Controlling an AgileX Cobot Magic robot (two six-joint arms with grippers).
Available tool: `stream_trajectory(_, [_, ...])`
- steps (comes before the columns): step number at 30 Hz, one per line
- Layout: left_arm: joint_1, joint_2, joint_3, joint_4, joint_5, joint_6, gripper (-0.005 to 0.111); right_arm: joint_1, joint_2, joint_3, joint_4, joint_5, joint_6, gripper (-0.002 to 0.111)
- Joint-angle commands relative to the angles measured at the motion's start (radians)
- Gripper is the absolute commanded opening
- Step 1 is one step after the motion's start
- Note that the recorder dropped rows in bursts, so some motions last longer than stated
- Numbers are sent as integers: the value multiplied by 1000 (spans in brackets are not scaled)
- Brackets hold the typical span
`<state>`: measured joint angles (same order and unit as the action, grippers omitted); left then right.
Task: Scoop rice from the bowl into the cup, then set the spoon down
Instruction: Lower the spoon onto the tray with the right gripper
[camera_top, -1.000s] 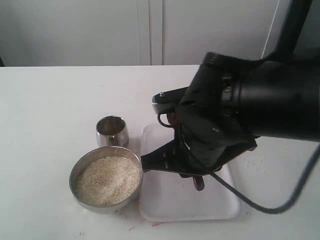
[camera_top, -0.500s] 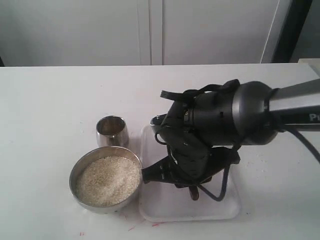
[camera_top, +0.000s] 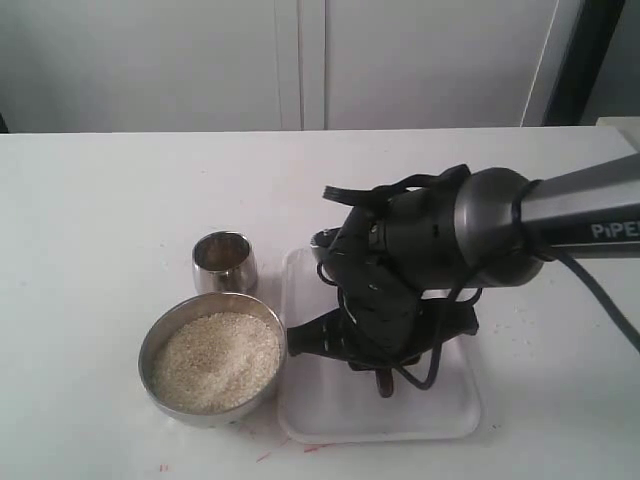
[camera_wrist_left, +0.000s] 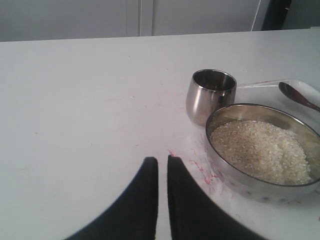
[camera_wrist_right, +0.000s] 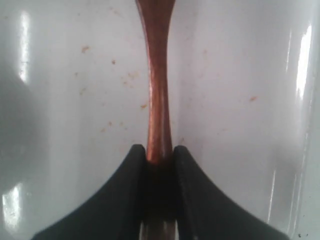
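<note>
The steel bowl holds a flat heap of rice at the front left. Just behind it stands the small steel cup. The wooden spoon lies along the white tray. My right gripper is shut on its handle, low over the tray. In the exterior view the right gripper is mostly hidden under the arm, and only the spoon's handle end shows. My left gripper is shut and holds nothing, above the table short of the bowl, rice and cup.
The tray sits right beside the bowl, and the spoon's scoop rests at its far end. Red marks stain the table by the bowl. A black cable loops under the right arm. White cabinet doors stand behind the table.
The right arm has dropped from close to the camera down onto the tray, and its fingers now sit around the spoon's handle. Bowl, cup and rice are unmoved.
</note>
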<state>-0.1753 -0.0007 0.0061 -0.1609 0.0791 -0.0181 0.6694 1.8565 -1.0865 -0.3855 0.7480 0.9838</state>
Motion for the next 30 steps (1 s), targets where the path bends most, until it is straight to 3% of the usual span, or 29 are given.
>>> stream_trajectory(1, [-9,1,-6,-10,-3,0,14,-13,1,-9,13,6,9,0])
stream_trajectory(26, [-9,1,-6,-10,-3,0,14,-13,3,-9,48,6,-46,0])
stream_trajectory(30, [-9,1,-6,-10,-3,0,14,-13,3,-9,45,4,-46,7])
